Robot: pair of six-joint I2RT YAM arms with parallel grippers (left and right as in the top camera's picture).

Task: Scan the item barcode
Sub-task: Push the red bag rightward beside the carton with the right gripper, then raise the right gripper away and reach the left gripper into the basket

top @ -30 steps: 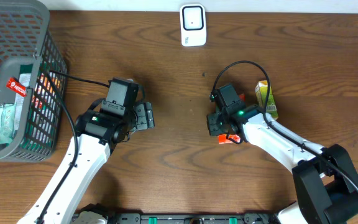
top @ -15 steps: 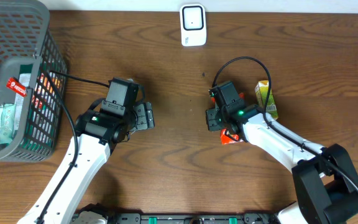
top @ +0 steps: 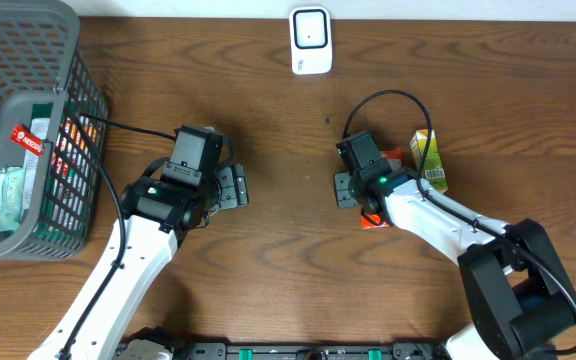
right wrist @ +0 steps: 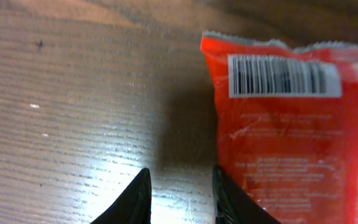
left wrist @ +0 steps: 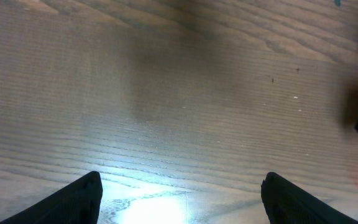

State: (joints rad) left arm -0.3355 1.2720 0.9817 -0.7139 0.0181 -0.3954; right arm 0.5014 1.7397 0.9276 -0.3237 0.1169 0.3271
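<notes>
Barcode [right wrist: 283, 76] faces up on the red packet [right wrist: 284, 137], which lies flat on the wooden table [top: 268, 120], nearer the arms than the white scanner [top: 310, 40] and a little to its right. We see the right gripper [right wrist: 182, 194] just beside the packet's edge, its jaws only narrowly apart with bare wood between them and nothing in its grasp; whether one finger touches the packet we cannot tell. Our left gripper [left wrist: 182, 199] hangs to the scanner's left, jaws spread wide, holding nothing. A green carton [top: 426, 160] lies farther right of the scanner than the packet, and a grey basket [top: 86, 95] stands far to the scanner's left.
</notes>
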